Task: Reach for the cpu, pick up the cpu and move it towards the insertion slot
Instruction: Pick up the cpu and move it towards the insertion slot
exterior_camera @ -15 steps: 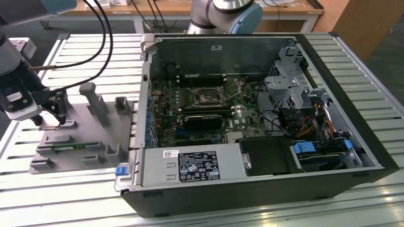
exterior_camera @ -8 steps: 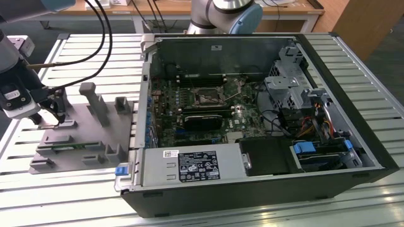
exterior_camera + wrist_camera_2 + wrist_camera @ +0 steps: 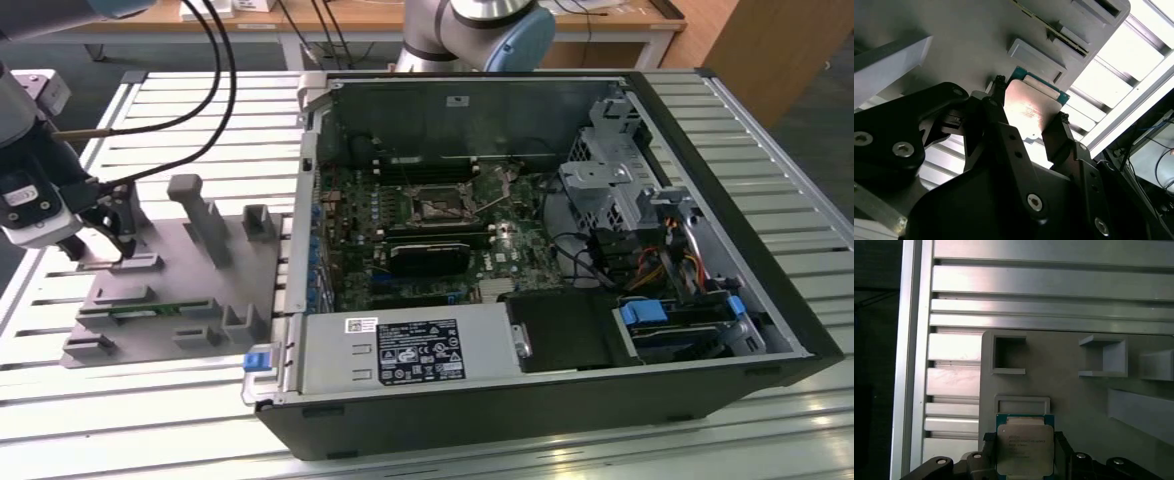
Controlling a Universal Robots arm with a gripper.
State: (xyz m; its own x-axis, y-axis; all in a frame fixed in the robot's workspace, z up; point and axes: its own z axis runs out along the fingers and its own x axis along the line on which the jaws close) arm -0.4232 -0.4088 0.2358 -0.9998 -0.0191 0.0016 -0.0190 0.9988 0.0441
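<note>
gripper (image 3: pixel 1030 102) fingers (image 3: pixel 1004 125) closest to lens in both wrist views, one each side of the cpu (image 3: pixel 1025 447), pressed on its edges, so clamped on it. cpu metal face up over the grey fixture plate (image 3: pixel 187 282); can't tell if it's lifted. exterior view: gripper at the view's left, well apart from the insertion slot (image 3: pixel 437 208) inside the open pc case (image 3: pixel 400 425).

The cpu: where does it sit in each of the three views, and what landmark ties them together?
Second wrist view: the cpu, shiny, clamped between the black fingers.
First wrist view: the cpu, label up, between the black fingers.
Exterior view: too small to make out; look at the gripper over the grey tray, at the exterior view's left.
Shared landmark: the grey tray.
</note>
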